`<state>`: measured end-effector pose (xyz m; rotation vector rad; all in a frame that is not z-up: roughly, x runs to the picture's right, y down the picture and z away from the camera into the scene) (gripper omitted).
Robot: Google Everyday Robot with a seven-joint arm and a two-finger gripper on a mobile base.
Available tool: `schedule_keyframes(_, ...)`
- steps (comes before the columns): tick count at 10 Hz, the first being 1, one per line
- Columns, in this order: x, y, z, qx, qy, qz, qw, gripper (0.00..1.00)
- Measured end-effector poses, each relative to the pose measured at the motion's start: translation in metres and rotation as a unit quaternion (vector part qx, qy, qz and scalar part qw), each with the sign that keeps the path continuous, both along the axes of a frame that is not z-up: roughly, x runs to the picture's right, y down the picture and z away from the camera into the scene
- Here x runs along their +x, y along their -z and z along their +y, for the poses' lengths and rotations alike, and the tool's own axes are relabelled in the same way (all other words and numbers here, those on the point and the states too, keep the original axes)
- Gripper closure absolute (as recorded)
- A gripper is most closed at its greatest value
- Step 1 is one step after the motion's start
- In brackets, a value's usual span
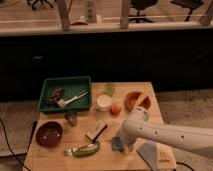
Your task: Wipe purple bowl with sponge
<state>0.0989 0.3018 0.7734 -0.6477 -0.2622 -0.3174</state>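
Observation:
The purple bowl [49,134] sits at the front left of the wooden table [55,159], dark and empty. The blue-grey sponge [118,144] lies near the table's front, right of centre. My gripper [126,145] is at the end of the white arm [165,136], which reaches in from the lower right. The gripper is down at the sponge's right side, and its tip is hidden by the arm's wrist. The bowl is well to the left of the gripper, with a green-handled brush [85,149] between them.
A green tray [80,82] with utensils stands at the back left. A tan block [96,130], a small grey can [71,117], a white cup [103,102], an orange fruit [116,108] and an orange bowl [137,100] are mid-table. A grey cloth [152,152] lies front right.

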Motion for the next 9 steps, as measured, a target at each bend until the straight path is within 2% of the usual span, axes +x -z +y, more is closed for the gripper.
schedule_keyframes(1,0.002,0.002,0.000,0.002,0.002,0.000,1.0000,0.41)
schedule_keyframes(6,-0.001,0.009,0.000,0.006,0.015,-0.003,0.9999,0.93)
schedule_keyframes(7,-0.005,0.016,-0.006,0.009,0.020,-0.006,0.9997,0.99)
schedule_keyframes(9,-0.008,0.024,-0.009,0.011,0.028,-0.007,0.9995,1.00)
